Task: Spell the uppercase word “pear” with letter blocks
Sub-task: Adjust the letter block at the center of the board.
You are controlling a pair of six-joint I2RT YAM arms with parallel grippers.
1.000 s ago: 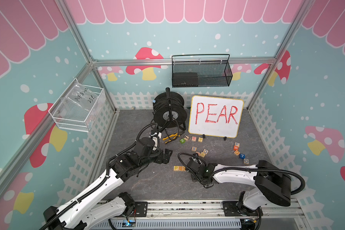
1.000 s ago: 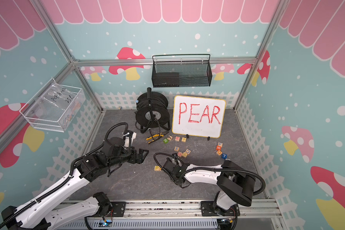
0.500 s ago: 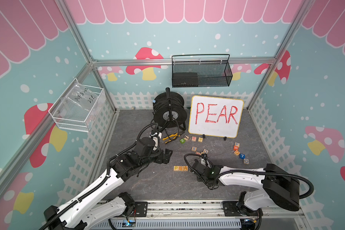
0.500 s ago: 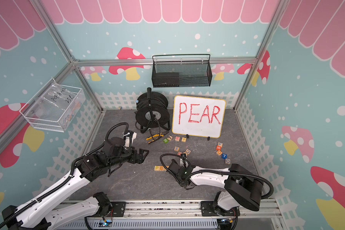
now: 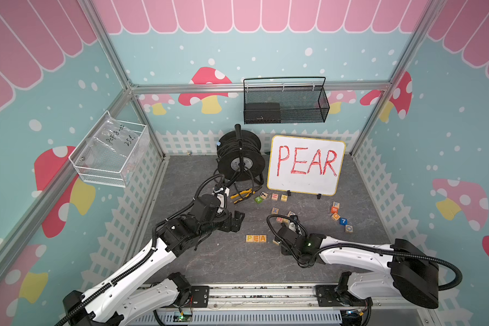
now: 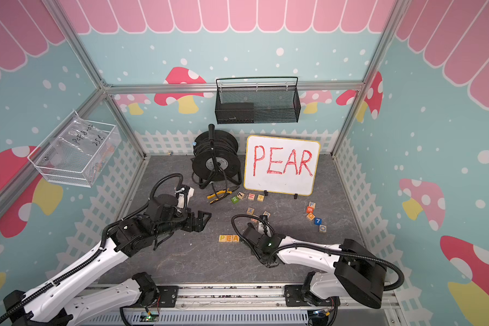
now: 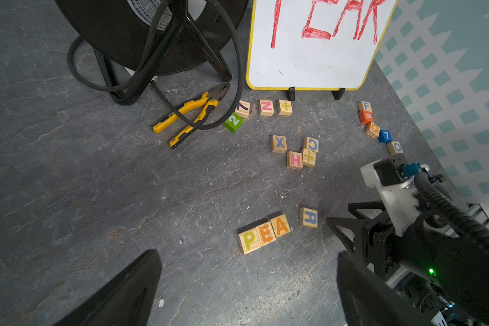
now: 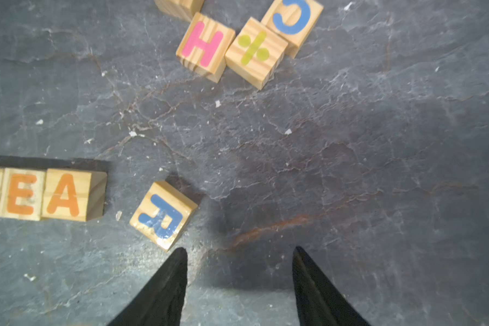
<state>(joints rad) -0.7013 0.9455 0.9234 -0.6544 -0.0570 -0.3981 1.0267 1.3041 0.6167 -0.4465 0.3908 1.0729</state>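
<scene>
Three letter blocks stand touching in a row on the grey floor: yellow-green P [image 7: 249,240], orange E [image 7: 266,233] and orange A [image 7: 280,225], seen in both top views as one row [image 5: 256,238] [image 6: 228,238]. The blue R block [image 8: 163,215] [image 7: 308,218] lies a small gap to the right of the A [image 8: 64,194], turned askew with its letter upside down. My right gripper [image 8: 240,249] [image 7: 338,212] is open and empty, one fingertip just beside the R. My left gripper [image 7: 247,256] [image 5: 237,221] hangs wide open behind the row, holding nothing.
A whiteboard [image 5: 305,165] reading PEAR and a black cable reel [image 5: 240,158] stand at the back. Yellow pliers [image 7: 187,118] lie beside the reel. Other blocks lie loose: a cluster [image 7: 294,152] behind the R, a line [image 5: 340,217] at right, several before the whiteboard [image 5: 274,196].
My right gripper has opened wider and drawn back to the right, uncovering the A and leaving the R on the floor. The left arm has stayed still.
</scene>
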